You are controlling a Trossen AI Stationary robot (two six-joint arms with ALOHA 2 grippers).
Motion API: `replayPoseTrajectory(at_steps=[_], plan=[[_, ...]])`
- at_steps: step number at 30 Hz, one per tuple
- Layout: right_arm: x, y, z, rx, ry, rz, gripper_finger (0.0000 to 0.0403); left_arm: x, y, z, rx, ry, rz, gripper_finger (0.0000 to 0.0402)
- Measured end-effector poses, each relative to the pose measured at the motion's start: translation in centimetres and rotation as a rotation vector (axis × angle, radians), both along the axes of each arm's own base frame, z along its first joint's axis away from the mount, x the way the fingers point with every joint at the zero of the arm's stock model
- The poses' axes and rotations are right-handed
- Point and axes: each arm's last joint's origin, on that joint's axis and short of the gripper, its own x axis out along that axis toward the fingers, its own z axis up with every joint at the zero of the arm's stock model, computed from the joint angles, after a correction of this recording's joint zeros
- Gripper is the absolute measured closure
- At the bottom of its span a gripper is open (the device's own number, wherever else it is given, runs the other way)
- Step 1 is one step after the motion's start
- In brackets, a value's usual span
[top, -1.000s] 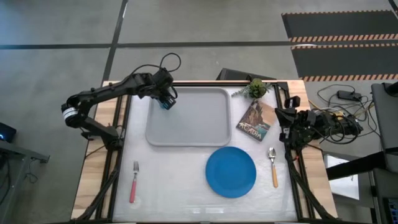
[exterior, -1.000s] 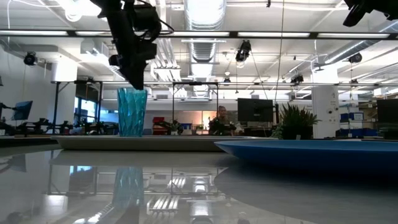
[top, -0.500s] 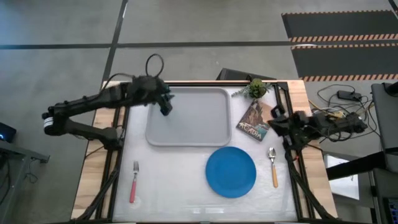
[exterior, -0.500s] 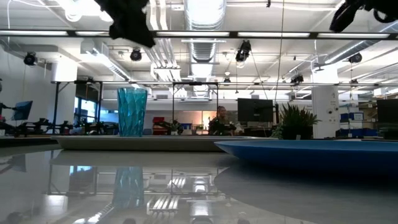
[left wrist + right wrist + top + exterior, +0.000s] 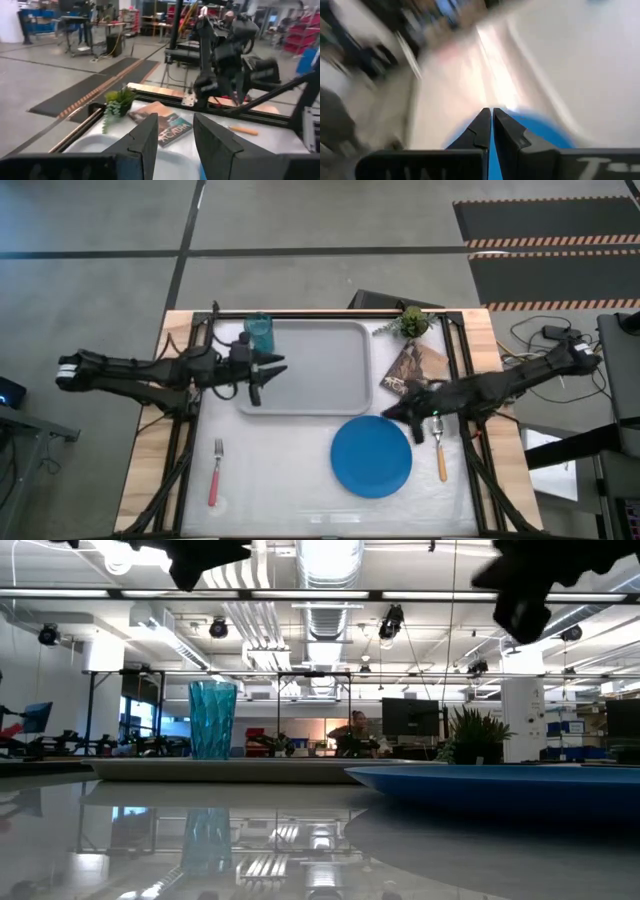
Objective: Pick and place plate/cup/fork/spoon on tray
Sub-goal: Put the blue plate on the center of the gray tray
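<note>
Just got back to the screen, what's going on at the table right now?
The cup stands in the far left corner of the tray, with nothing holding it. The left gripper is open and empty at the tray's left edge. The right gripper, fingers shut, is reaching over the table to the far right rim of the blue plate. The plate, the fork and the spoon lie on the table, not yet on the tray.

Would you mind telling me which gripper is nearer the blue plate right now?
The right gripper is nearer, at the plate's far rim. The left gripper is across the table, over the tray's left edge.
</note>
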Motion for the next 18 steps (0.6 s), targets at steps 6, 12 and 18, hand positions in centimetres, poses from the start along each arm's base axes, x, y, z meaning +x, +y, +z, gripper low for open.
replayPoseTrajectory(at_steps=[6, 12, 18], plan=[[1.2, 3.1, -2.0, -0.011, 0.34, 0.038, 0.0394, -1.0, -0.3, -1.6, -0.002, -0.057, -0.014, 0.0294], [0.8, 5.1, -4.3, 0.007, 0.457, -0.023, 0.0394, -1.6, -0.2, -1.5, 0.025, -0.07, -0.013, 0.0294], [0.5, 5.4, -5.2, -0.018, 0.505, -0.066, 0.0394, -1.4, -0.2, -1.7, 0.052, -0.058, -0.013, 0.0294]])
